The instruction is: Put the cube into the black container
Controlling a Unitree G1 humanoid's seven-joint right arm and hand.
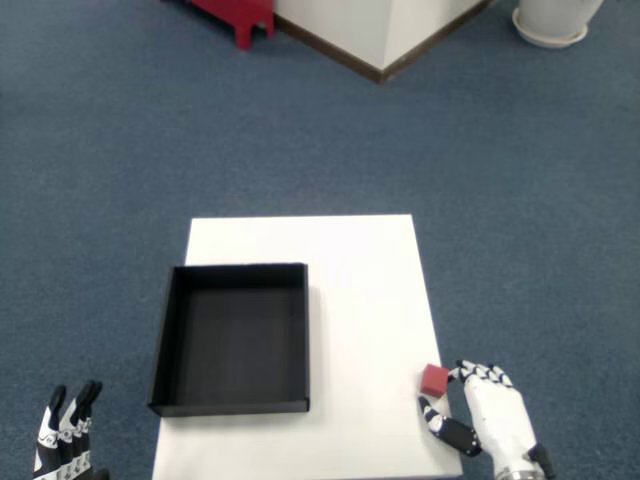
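Observation:
A small red cube (434, 380) sits on the white table (360, 290) close to its right edge, near the front. My right hand (492, 416) lies just to the right of it and slightly nearer. The fingertips (470, 372) reach the cube's right side and the thumb (447, 429) stretches below it. The fingers are spread and not closed around the cube. The black container (232, 338), a shallow square tray with nothing in it, stands on the left half of the table, well left of the cube.
The other hand (65, 440) hangs at the bottom left, off the table's corner. Blue carpet surrounds the table. A red stool (238, 14), a white cabinet base (385, 30) and a white pot (556, 18) stand far back.

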